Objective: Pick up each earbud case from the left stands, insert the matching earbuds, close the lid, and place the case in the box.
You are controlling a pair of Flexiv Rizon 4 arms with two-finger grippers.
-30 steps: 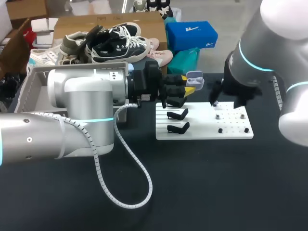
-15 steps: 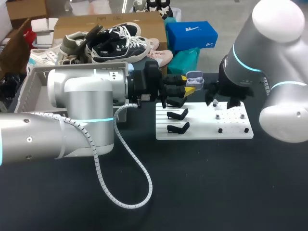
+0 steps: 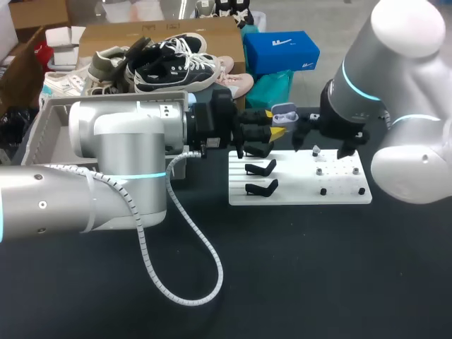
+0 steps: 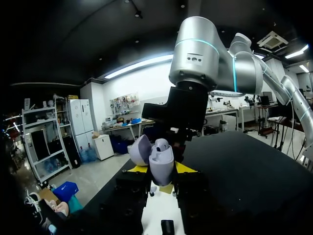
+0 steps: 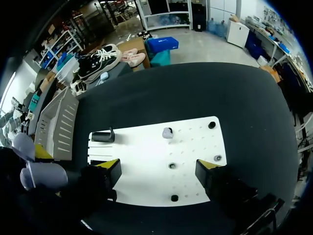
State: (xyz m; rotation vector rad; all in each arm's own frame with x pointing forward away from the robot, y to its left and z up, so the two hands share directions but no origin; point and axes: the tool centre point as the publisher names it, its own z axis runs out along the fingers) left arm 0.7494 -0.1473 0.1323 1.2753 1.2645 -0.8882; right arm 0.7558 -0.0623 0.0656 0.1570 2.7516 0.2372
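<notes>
Bright even overhead light, faint shadows

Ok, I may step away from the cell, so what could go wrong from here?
The right claw hangs open over the white board with the earbud ahead of it, outside its grasp; closing there could miss or flick it away. The right arm is close to the open case in the left claw, so it might knock the lid.

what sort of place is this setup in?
Likely a robotics lab test bench: a black table, a white fixture board with black stands, and an open earbud case clamped in the left gripper.
</notes>
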